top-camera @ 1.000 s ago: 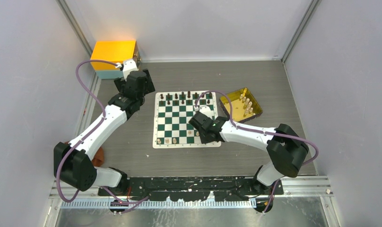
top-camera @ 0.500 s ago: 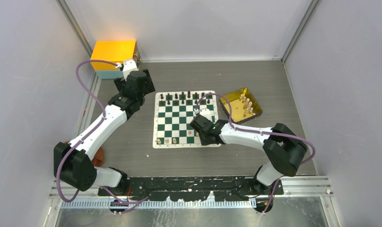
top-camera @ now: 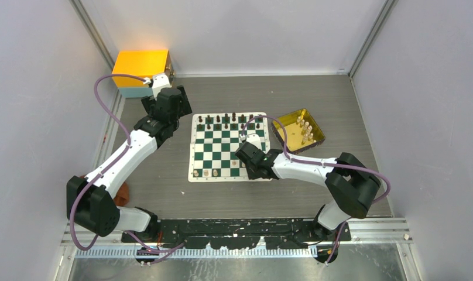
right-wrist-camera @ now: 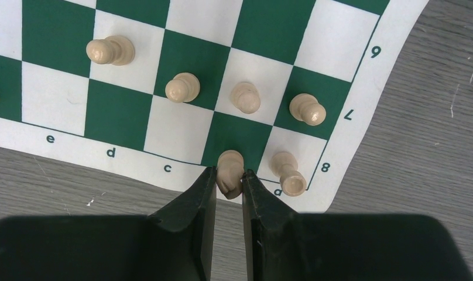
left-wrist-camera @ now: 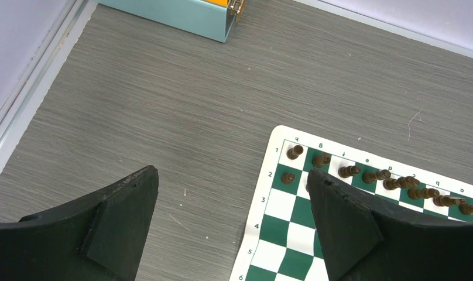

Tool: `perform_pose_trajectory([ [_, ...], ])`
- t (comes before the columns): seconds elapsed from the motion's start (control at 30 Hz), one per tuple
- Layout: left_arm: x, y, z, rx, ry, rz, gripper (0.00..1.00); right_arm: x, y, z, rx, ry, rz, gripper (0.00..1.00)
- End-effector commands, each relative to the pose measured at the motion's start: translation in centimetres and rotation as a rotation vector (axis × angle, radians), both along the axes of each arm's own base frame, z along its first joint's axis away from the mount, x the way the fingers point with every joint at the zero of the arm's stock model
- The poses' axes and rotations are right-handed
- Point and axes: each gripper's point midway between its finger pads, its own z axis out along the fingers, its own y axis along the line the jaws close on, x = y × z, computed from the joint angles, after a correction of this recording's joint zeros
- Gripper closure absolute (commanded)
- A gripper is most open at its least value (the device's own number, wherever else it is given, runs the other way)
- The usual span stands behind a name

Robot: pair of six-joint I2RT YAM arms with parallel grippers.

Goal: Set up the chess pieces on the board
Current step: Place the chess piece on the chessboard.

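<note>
Claw of the right arm (right-wrist-camera: 228, 175) grips a small pale tan turned chess piece (right-wrist-camera: 230, 161) at the near edge of the flat green-and-white checked board (right-wrist-camera: 117, 117). Farther off, left claw (left-wrist-camera: 231, 172) hangs spread wide over grey wood-grain desk (left-wrist-camera: 164, 88), beside dark brown pieces (left-wrist-camera: 377, 175) on the far rows.

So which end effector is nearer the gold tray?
Right. The right end effector is at the board's near-right corner, near-left of the tray; the left end effector is off the board's far-left corner.
</note>
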Motion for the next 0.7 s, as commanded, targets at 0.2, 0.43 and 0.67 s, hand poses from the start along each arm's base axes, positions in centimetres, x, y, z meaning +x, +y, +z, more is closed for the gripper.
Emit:
perform_pose_trajectory([
  [0.2,0.2,-0.1,2.1,-0.013,-0.052,-0.002,0.02,0.5,0.5,1.4,0.032,-0.041,-0.007,1.0],
  [0.43,0.1,-0.1,1.8,-0.02,-0.047,-0.001,0.02,-0.5,-0.3,0.7,0.009,0.0,-0.009,1.0],
  [0.67,0.0,-0.1,1.4,-0.025,-0.042,0.001,0.02,-1.3,-1.0,0.5,-0.01,0.028,-0.015,1.0],
])
